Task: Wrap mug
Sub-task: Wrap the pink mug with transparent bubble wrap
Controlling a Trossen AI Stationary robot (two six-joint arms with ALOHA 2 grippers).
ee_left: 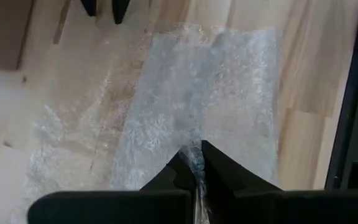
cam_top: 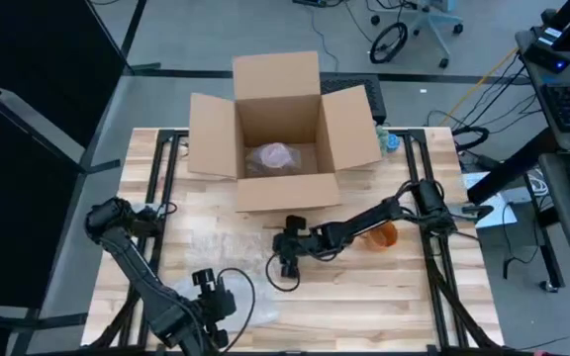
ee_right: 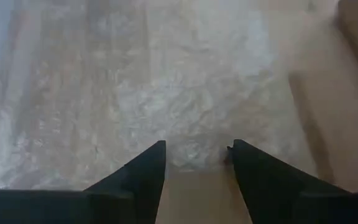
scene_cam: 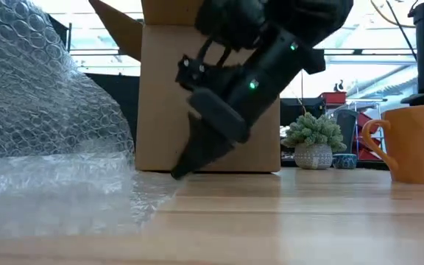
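A clear sheet of bubble wrap (cam_top: pixel 216 252) lies on the wooden table in front of the cardboard box (cam_top: pixel 277 129). Its near part (scene_cam: pixel 43 110) is raised into a mound. My left gripper (cam_top: pixel 211 297) is at the wrap's near edge, shut on it. My right gripper (cam_top: pixel 287 262) is open and points down at the wrap's right edge (ee_right: pixel 185 152), both fingertips over the wrap. The orange mug (cam_top: pixel 382 235) stands upright on the table to the right, behind the right arm, with no gripper on it. My left gripper pinches the bubble wrap's near edge (ee_left: pixel 196 163) between its two fingers, coming from the table's near side. One layer or several, I cannot tell. The wrap spreads away from the fingers (ee_left: pixel 219 168) onto the table. My right gripper's fingertips (scene_cam: pixel 179 173) reach down to the table at the wrap's edge; whether they touch the wrap, I cannot tell.
The open box holds a pale wrapped bundle (cam_top: pixel 273 156). A small potted plant (scene_cam: pixel 313 140) stands on the table's far right side. Bare wood lies near the front edge at right (cam_top: pixel 384 307). Black rails (cam_top: pixel 433 267) run along both sides of the table.
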